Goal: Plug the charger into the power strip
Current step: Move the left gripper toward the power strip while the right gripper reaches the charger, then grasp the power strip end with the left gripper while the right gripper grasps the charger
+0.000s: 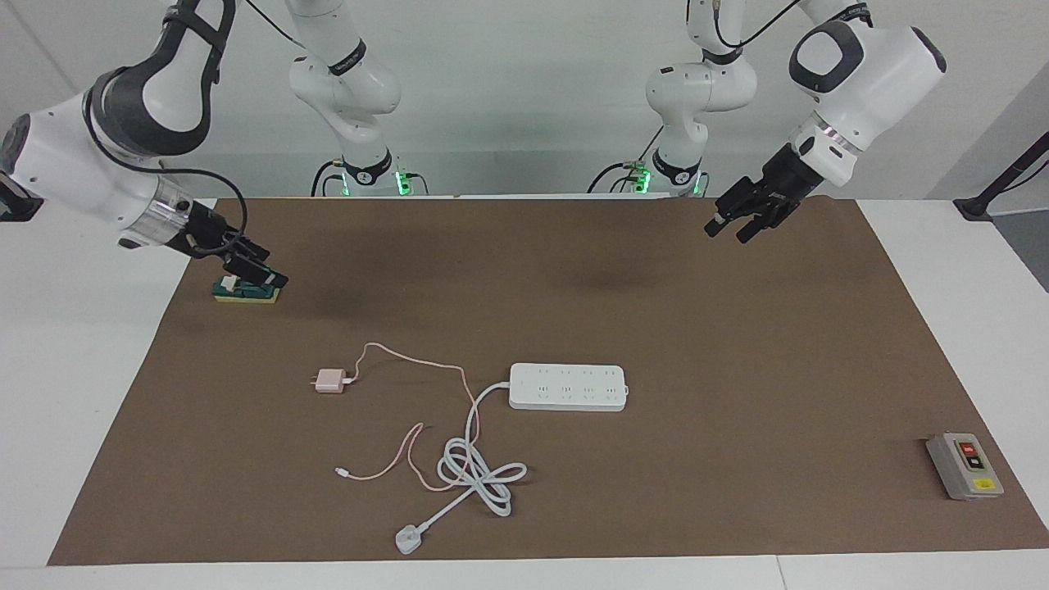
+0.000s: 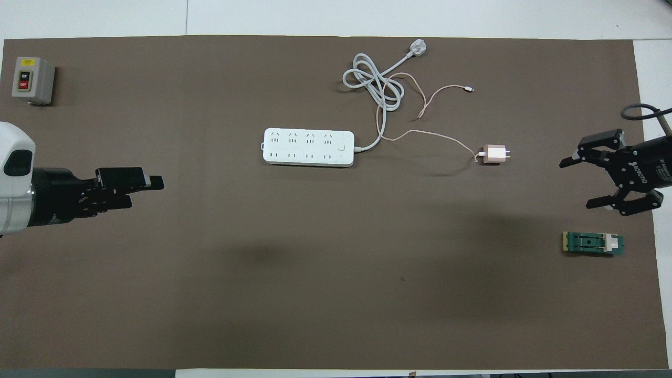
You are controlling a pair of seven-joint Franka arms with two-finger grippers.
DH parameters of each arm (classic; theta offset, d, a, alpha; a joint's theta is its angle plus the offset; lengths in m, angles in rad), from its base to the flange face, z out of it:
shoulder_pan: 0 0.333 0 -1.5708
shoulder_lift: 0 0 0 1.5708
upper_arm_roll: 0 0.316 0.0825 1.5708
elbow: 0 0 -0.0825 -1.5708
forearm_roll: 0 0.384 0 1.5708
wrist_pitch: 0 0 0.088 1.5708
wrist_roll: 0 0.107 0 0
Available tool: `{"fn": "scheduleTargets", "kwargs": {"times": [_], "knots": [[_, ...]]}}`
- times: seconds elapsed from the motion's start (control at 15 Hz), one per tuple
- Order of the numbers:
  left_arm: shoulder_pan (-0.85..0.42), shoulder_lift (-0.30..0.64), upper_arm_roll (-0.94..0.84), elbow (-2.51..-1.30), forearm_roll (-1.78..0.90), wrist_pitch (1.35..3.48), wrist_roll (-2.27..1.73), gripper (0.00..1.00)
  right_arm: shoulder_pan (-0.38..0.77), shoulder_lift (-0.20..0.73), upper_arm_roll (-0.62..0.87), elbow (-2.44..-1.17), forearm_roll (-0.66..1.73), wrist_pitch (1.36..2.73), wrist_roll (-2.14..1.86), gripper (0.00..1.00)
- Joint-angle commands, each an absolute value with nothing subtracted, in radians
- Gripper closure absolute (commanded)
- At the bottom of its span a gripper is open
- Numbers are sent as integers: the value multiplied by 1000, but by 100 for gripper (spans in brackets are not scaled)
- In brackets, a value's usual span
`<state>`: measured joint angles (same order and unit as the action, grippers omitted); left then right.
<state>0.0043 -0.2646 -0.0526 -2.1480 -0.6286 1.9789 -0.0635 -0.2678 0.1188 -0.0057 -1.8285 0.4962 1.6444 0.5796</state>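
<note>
Charger: lay unplugged, left of centre frame, beside power strip.
Left claw: upper right, spread, empty.
Right claw: spread, empty.

bright even light, soft shadows, sharp
</note>
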Motion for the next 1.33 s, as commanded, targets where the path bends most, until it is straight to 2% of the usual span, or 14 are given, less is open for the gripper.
{"fn": "scheduleTargets", "kwargs": {"times": [0.0, 0.13, 0.33, 0.8, 1.07, 1.27], "knots": [[0, -240, -54, -2175, -797, 2058, 47, 0, -275, 160, 6, -1857, 574, 1710, 690, 0], [-46, -216, -55, -2192, -978, 2129, 132, 0, -265, 178, 6, -1881, 609, 1753, 744, 0], [-58, -175, -57, -2210, -1253, 2111, 239, 0, -285, 294, 6, -1864, 634, 1772, 741, 0], [-61, -42, -63, -2237, -1543, 1982, 426, 0, -270, 394, 6, -1861, 764, 1854, 798, 0], [-97, -34, -63, -2253, -1692, 1924, 426, 0, -268, 429, 8, -1850, 784, 1899, 784, 0], [-175, -43, -63, -2276, -1830, 1933, 437, 0, -267, 442, 11, -1844, 790, 1936, 770, 0]]}}
